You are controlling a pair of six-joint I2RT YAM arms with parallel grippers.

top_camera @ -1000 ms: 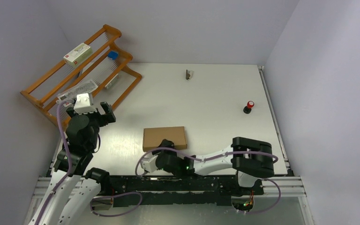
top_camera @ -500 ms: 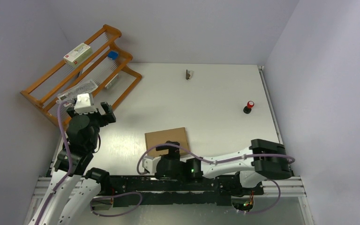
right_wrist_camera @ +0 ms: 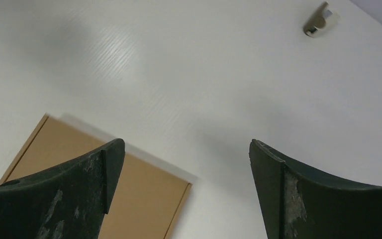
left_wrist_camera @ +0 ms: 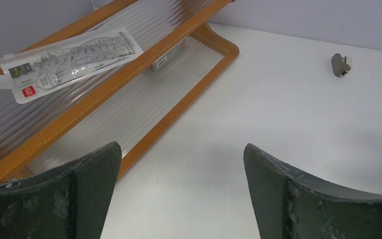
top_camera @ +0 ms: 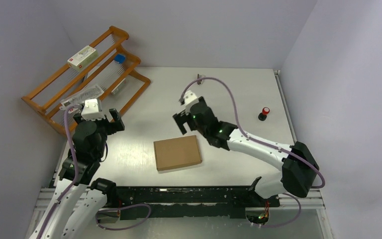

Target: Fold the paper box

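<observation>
The paper box (top_camera: 177, 153) is a closed, flat brown cardboard mailer lying on the white table near the front middle. My right gripper (top_camera: 179, 123) is open and empty, held above the table just beyond the box's far edge, not touching it. In the right wrist view the box's far corner (right_wrist_camera: 144, 199) shows at lower left, partly behind the left finger, with the right gripper (right_wrist_camera: 186, 145) over bare table. My left gripper (top_camera: 113, 120) is open and empty, well left of the box, near the rack. In the left wrist view the left gripper (left_wrist_camera: 181, 148) is spread wide; the box is out of that view.
A wooden rack (top_camera: 79, 74) stands at the back left with a white red-printed carton (top_camera: 82, 56), a blue item (top_camera: 120, 58) and a clear ruler packet (top_camera: 82, 95). A small grey clip (top_camera: 200, 78) lies at the back. A red-topped knob (top_camera: 264, 113) stands at the right.
My right arm swung from the table's near edge, past the box, out to its far side. The box turned slightly. The left arm barely moved.
</observation>
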